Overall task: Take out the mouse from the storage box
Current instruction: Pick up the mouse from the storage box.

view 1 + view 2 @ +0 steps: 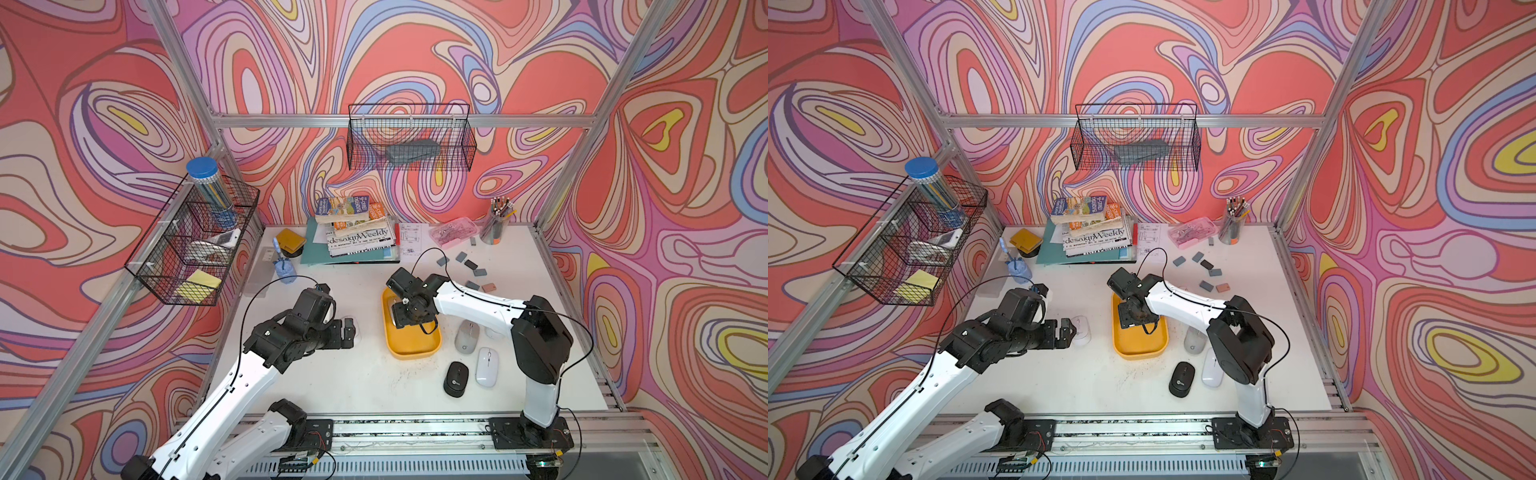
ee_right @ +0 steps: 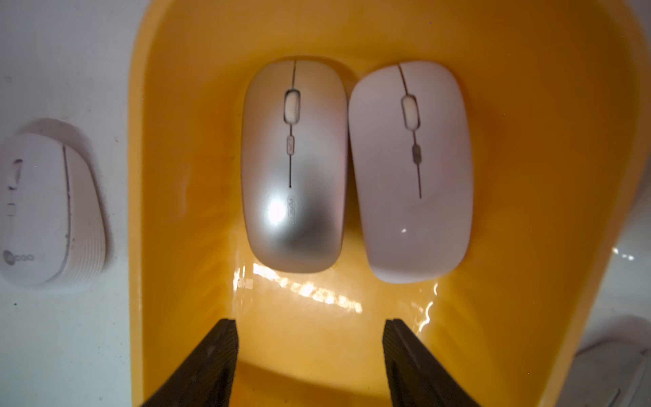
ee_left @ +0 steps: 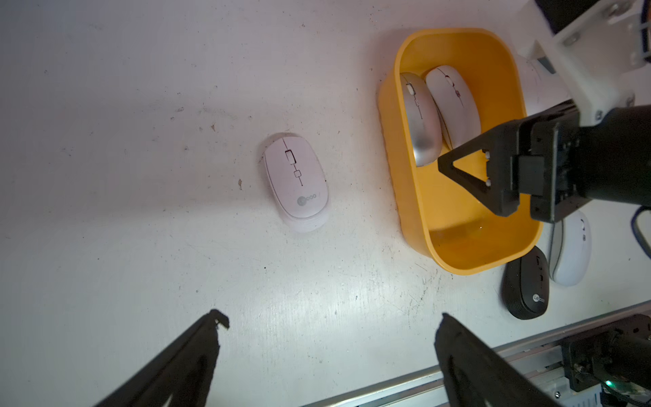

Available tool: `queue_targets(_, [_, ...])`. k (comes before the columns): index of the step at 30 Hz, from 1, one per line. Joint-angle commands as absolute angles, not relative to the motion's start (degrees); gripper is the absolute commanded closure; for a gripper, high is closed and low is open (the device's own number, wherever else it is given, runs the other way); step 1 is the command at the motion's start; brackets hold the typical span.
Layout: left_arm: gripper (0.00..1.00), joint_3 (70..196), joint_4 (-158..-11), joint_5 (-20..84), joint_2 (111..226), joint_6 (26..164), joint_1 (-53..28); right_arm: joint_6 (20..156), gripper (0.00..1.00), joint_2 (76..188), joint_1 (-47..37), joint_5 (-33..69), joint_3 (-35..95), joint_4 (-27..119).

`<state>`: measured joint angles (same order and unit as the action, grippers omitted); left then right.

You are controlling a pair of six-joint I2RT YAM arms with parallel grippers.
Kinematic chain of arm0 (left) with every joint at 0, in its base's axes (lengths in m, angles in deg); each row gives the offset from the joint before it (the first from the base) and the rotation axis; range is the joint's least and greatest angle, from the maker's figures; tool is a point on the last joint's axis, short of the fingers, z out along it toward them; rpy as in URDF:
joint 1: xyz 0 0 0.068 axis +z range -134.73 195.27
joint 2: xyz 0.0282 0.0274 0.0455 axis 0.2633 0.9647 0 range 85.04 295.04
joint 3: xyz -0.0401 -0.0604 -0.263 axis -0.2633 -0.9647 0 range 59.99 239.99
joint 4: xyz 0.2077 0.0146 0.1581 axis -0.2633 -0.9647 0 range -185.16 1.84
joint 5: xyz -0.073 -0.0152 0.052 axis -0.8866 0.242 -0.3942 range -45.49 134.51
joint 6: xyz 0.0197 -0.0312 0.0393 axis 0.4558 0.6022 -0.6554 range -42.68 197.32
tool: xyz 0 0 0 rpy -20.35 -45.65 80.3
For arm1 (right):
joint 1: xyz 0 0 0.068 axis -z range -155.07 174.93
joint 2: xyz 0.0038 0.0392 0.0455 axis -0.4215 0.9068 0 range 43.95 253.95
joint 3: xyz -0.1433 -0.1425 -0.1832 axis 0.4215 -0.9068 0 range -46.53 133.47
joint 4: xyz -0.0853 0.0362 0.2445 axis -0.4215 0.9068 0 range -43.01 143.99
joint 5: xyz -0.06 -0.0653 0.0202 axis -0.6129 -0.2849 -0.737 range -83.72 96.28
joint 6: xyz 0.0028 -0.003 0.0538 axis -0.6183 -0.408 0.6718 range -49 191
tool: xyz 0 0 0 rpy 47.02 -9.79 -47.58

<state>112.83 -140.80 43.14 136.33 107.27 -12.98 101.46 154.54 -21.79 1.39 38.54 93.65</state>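
The white table (image 1: 332, 386) is scuffed and speckled around its middle. A yellow box (image 1: 411, 354) sits mid-table. To its left, apart from it, lies a white mouse (image 1: 1080, 331). To its right lie a grey mouse (image 1: 467, 336), a slim white mouse (image 1: 487, 366) and a black mouse (image 1: 456, 379). Along the back edge are a teal folder (image 1: 316, 251) under a stack of books (image 1: 357, 232), a paper sheet (image 1: 411, 239), a pink case (image 1: 453, 232) and a pencil cup (image 1: 496, 228). Small blocks (image 1: 469, 264) lie scattered in front of the case. A blue holder (image 1: 284, 270) stands at back left.

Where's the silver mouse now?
Right wrist view: the silver mouse lies at the far end of the storage box, left of a white mouse, ahead of the right end effector.
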Motion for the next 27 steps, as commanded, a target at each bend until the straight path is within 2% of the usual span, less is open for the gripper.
queue_targets(1, [0.01, 112.54, -140.13, 43.1, 136.33, 106.68, -13.01, 97.79, 0.33, 157.05, -21.57, 3.37, 39.78, 90.9])
queue_targets(20, [0.01, 112.65, -140.22, 43.1, 136.7, 106.67, -13.0, 97.72, 0.27, 164.75, -19.36, 4.72, 43.09, 88.77])
queue_targets(27, [0.01, 112.72, -140.18, 43.0, 136.86, 106.58, -12.97, 97.98, 0.29, 168.49, -19.35, 3.14, 46.43, 91.43])
